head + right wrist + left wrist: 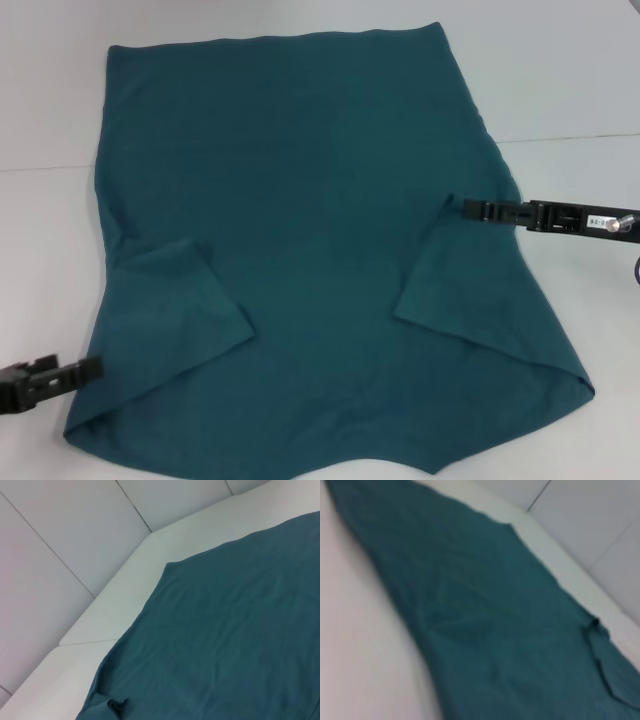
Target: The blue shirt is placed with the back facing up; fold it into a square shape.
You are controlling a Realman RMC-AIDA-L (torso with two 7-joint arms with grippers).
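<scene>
Blue shirt (320, 230): spread flat on the white table (560, 70), both sleeves folded inward onto the body (plain fabric, lightly creased).
Right gripper (455, 206): at the shirt's right edge, tip over the folded right sleeve's upper corner; fingers look closed together, hold on the cloth impossible to tell.
Left gripper (95, 367): just beside the shirt's near-left corner, over bare table; finger opening impossible to tell.
Wrist views: only shirt and table seen.
</scene>
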